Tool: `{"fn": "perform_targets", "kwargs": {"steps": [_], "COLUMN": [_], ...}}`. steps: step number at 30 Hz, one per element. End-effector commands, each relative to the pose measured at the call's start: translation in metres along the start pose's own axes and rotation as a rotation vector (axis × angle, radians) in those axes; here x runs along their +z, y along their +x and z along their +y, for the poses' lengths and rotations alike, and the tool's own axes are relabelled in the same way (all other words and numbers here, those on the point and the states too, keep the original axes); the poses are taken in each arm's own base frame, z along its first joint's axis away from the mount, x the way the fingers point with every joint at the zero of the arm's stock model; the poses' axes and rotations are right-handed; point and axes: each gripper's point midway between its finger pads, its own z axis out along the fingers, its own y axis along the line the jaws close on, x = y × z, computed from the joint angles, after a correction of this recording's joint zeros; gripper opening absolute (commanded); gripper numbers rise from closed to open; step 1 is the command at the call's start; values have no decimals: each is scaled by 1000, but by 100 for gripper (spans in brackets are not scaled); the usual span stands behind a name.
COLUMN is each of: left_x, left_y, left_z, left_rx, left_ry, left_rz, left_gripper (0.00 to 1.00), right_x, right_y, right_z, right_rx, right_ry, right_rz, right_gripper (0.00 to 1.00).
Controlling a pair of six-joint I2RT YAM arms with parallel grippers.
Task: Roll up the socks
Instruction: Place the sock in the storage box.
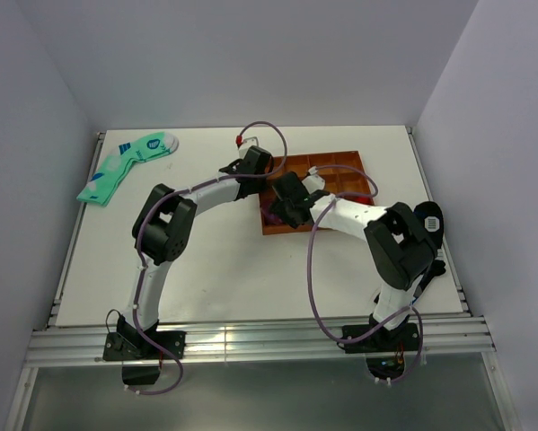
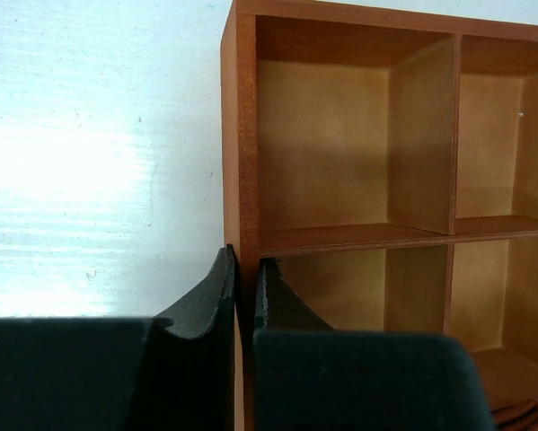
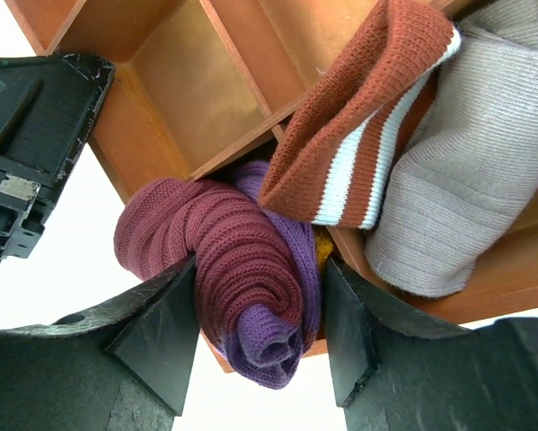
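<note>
The socks (image 3: 242, 260) are a tight roll of maroon knit with a purple end. The roll lies at the near-left corner of the wooden divided tray (image 3: 188, 81) and hangs over its edge. My right gripper (image 3: 260, 269) straddles the roll, with its fingers (image 3: 161, 332) open on either side. From above, the right gripper (image 1: 277, 208) is at the tray's near-left corner, and only a sliver of the socks (image 1: 270, 216) shows. My left gripper (image 2: 246, 269) is shut on the tray's left wall (image 2: 246, 135); it sits at the tray's left edge (image 1: 258, 171).
A rust sock with white stripes (image 3: 358, 117) and a grey sock (image 3: 466, 162) fill neighbouring tray compartments. Mint-green socks (image 1: 125, 166) lie at the table's far left. A black sock (image 1: 428, 220) lies at the right edge by my right arm.
</note>
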Motion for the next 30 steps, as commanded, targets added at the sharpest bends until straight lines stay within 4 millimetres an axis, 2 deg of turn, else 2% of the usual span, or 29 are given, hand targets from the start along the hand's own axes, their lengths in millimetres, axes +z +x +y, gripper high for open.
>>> {"fn": "perform_targets", "kwargs": {"steps": [1, 5, 7, 8, 9, 11, 12, 13, 20, 30], "left_x": [-9, -8, -7, -7, -7, -7, -7, -8, -8, -16], "left_y": [1, 0, 1, 3, 3, 4, 4, 3, 6, 1], "left_z": [37, 38, 37, 38, 37, 36, 36, 35, 35, 23], "left_rx": [-17, -14, -14, -14, -14, -13, -14, -15, -19, -9], "left_ry": [-81, -83, -81, -83, -81, -75, -75, -72, -70, -4], "left_rz": [73, 74, 77, 81, 84, 89, 91, 90, 107, 111], "left_gripper": [0, 0, 0, 0, 0, 0, 0, 0, 0, 2], "right_x": [-6, -8, -9, -9, -10, -9, -9, -9, -2, 8], "right_y": [35, 34, 34, 33, 33, 34, 33, 35, 45, 48], "right_z": [-140, -139, -141, -143, -145, -148, -151, -155, -177, -165], "right_rx": [-191, -185, -187, -188, -189, -191, -191, -199, -233, -306], "right_ry": [455, 443, 450, 456, 465, 475, 488, 503, 593, 554], "right_rz": [125, 119, 116, 114, 113, 110, 106, 110, 137, 172], "right_gripper": [63, 62, 57, 51, 34, 22, 5, 1, 0, 0]}}
